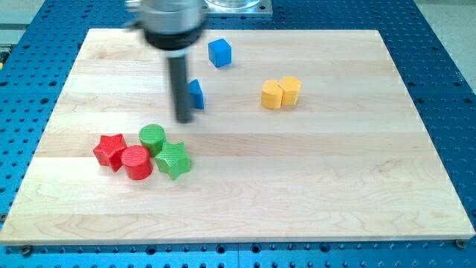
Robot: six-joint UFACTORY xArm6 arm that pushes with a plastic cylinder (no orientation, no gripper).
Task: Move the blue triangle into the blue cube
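- No jaws fitted: the arm ends in a plain rod, gripping nothing.
- My tip [184,119] rests on the board [312,186], just left of the blue triangle [196,94], apparently touching it.
- Blue cube [219,53] sits up and to the right of the triangle, apart from it.
- Two yellow blocks [280,93] stand touching, farther right.
- Below the tip: red star [110,150], red cylinder [137,162], green cylinder [152,138], green star [173,159], clustered together.

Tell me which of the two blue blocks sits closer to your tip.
The blue triangle, right beside my tip on the view's right. The blue cube sits farther off toward the view's top.
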